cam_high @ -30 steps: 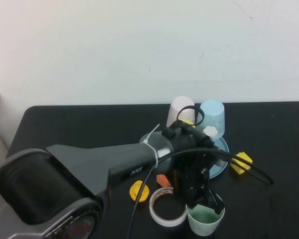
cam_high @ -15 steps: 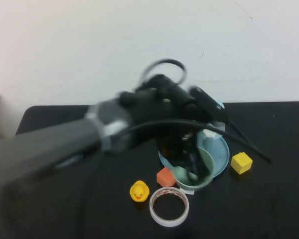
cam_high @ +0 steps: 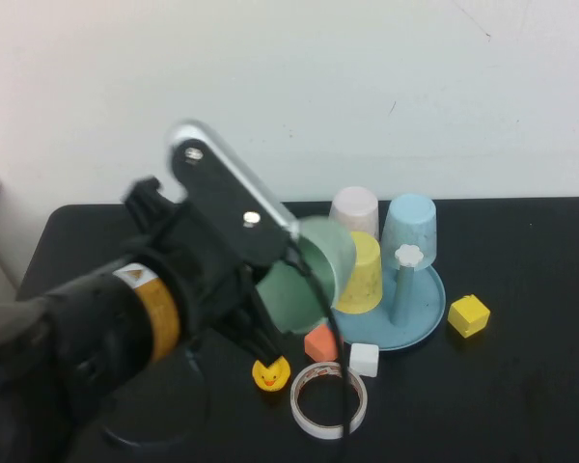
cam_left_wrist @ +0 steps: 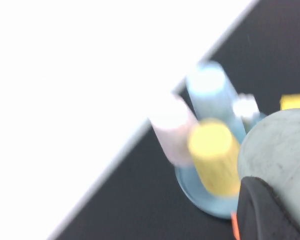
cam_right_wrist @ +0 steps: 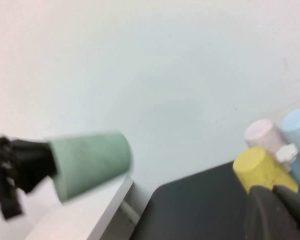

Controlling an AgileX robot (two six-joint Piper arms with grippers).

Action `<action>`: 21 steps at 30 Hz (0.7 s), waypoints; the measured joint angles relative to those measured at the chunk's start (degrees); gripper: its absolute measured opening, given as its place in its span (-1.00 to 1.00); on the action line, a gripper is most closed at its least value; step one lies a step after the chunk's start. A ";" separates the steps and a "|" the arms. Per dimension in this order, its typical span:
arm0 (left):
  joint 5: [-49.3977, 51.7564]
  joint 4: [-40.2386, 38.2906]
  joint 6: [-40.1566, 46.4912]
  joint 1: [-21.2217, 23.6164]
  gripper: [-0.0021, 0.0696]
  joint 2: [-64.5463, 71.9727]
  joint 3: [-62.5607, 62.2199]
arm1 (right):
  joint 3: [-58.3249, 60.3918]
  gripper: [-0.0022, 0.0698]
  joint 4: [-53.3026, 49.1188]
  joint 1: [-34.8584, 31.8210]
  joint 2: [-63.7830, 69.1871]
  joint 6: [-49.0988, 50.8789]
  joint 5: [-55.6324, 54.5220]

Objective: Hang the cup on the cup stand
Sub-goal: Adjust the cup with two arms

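Observation:
The mint-green cup (cam_high: 314, 270) hangs in the air on its side, just left of the cup stand (cam_high: 427, 313). My left gripper (cam_high: 270, 311) is shut on its wide end; one black finger (cam_left_wrist: 262, 210) lies against the cup (cam_left_wrist: 280, 150). The right wrist view shows the cup (cam_right_wrist: 90, 162) lifted, with that gripper at its rim end. The stand carries a pink cup (cam_high: 355, 210), a light blue cup (cam_high: 410, 227) and a yellow cup (cam_high: 360, 275). One peg with a white flower cap (cam_high: 407, 257) is bare. My right gripper (cam_right_wrist: 273, 191) is shut and empty, off to the side.
On the black table in front of the stand lie an orange block (cam_high: 318, 342), a white cube (cam_high: 364, 359), a yellow duck (cam_high: 270, 373) and a tape roll (cam_high: 328, 399). A yellow cube (cam_high: 468, 315) sits right of the stand. The white wall stands behind.
My left arm has lifted the green cup off the table's front, swung it up and to the left, and turned it onto its side. The right gripper has stayed shut.

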 joint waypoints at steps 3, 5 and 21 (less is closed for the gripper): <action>0.14 15.97 -13.84 0.00 -0.92 -3.78 0.90 | -0.13 -0.94 3.95 0.75 4.49 -5.34 0.80; 1.35 26.13 -20.81 0.00 -0.92 -5.05 0.90 | -1.32 -0.94 4.40 1.55 7.41 -6.51 2.21; 6.49 35.97 -20.57 0.00 -0.92 -5.69 0.90 | -21.59 -0.48 5.18 9.20 44.37 1.84 20.90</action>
